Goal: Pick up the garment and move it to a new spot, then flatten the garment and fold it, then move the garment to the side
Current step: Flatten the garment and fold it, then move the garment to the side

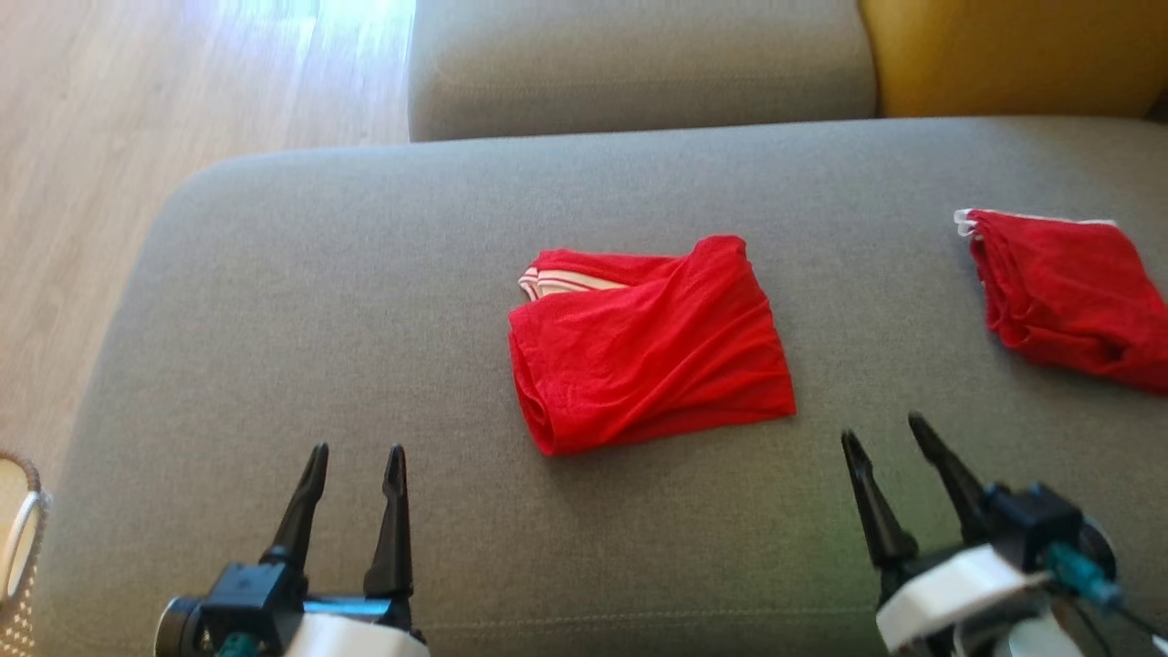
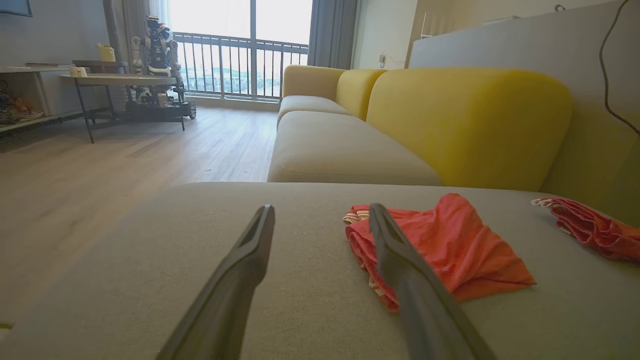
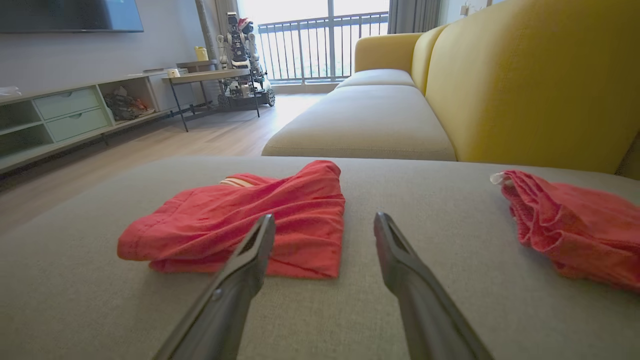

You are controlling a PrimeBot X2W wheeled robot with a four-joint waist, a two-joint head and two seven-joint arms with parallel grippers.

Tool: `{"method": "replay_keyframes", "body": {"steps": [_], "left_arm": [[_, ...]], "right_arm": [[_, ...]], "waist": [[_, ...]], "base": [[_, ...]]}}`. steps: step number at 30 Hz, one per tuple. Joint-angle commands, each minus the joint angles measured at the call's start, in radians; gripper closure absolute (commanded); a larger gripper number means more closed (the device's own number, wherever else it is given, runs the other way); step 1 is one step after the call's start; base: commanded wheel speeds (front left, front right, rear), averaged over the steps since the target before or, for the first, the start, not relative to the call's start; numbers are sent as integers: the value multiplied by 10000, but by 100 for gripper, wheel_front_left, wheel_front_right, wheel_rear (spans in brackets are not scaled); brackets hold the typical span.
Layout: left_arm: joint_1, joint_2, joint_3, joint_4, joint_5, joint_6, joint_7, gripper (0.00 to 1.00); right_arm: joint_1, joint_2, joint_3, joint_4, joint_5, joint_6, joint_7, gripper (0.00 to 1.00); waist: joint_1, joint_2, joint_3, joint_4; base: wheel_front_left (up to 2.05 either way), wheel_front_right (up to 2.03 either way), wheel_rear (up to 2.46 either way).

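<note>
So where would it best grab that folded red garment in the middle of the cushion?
Probably its near-left corner, reached from the robot's own side with the open left fingers. There the red garment bulges in a rounded fold that stands up off the grey cushion, giving something to pinch. The near-right corner lies thin and flat.

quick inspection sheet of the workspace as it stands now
surface: grey cushion, smooth
job's things: red garment lying folded mid-cushion, striped edge showing at its far left corner
clutter: second red garment bunched at the right, apart from the first
pincers: left pincer and right pincer both open, holding nothing, short of the cloth
cables: teal lead at the right wrist
surroundings: yellow backrest, wood floor, basket at left
</note>
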Motion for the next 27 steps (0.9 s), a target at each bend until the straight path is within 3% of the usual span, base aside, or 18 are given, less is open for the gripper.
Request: {"method": "replay_keyframes", "body": {"steps": [1, 17, 27], "left_arm": [[-181, -57, 376, -364, 134, -21, -122, 0], [404, -57, 610, -160, 478, -102, -122, 0], [346, -57, 442, -164, 446, -206, -122, 0]], "right_arm": [[-48, 44, 112, -370, -80, -2, -102, 0], [351, 133, 324, -14, 396, -2, -102, 0], [143, 134, 14, 332, 321, -2, -103, 0]], "waist": [[1, 0, -131, -32], [1, 0, -355, -231], [1, 0, -161, 182]], "base": [[0, 0, 0], [0, 0, 0], [0, 0, 0]]}}
